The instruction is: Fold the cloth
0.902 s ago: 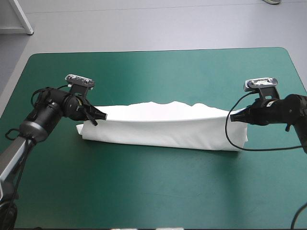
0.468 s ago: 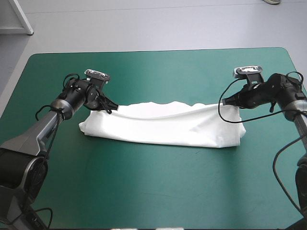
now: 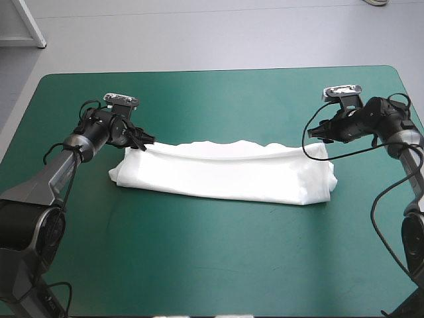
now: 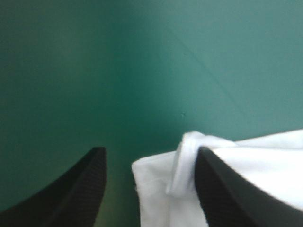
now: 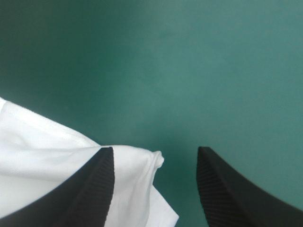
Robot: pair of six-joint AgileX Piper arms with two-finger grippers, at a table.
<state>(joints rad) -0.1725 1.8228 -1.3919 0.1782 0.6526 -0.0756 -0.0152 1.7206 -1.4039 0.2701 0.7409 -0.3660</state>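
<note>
The white T-shirt (image 3: 225,173) lies across the middle of the table as a long folded band, its near part folded over toward the far edge. My left gripper (image 3: 142,140) sits at the band's far left corner. In the left wrist view it (image 4: 150,153) stands open, and a rolled corner of the T-shirt (image 4: 156,189) lies loose between the fingers. My right gripper (image 3: 318,132) is at the far right corner. It (image 5: 155,152) also stands open, with the T-shirt's corner (image 5: 47,156) resting beside one finger and partly in the gap.
Teal-green cover (image 3: 218,265) shows on the near side of the T-shirt and beyond it up to the table's far edge (image 3: 212,70). The right arm's black cable hangs in a loop over the shirt's right end.
Both grippers were shut on the T-shirt's far corners earlier; now both have opened and let go. The arms carried the edge toward the far side and the cloth has settled flat.
</note>
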